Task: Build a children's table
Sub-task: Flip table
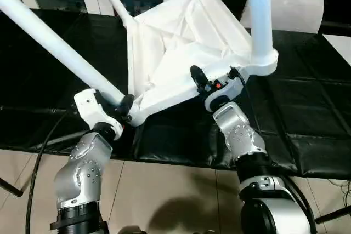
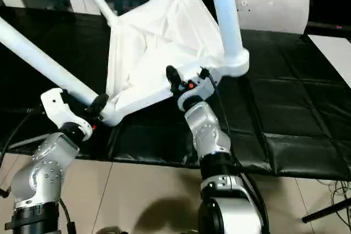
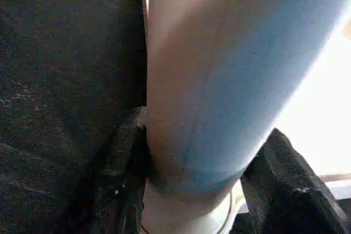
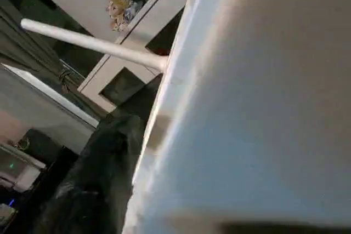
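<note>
My two silver forearms sit nearest, at six o'clock. The white ribbed plastic tabletop (image 1: 181, 53) lies tilted, underside up, on the black padded surface (image 1: 307, 124). I count four white tapered tubular legs socketed in. My left hand (image 1: 123, 108) clamps the leg (image 1: 49, 39) at nine o'clock; my right hand (image 1: 211, 83) sits at the tabletop's near edge, grip unclear. I'd steady both before seating further.
</note>
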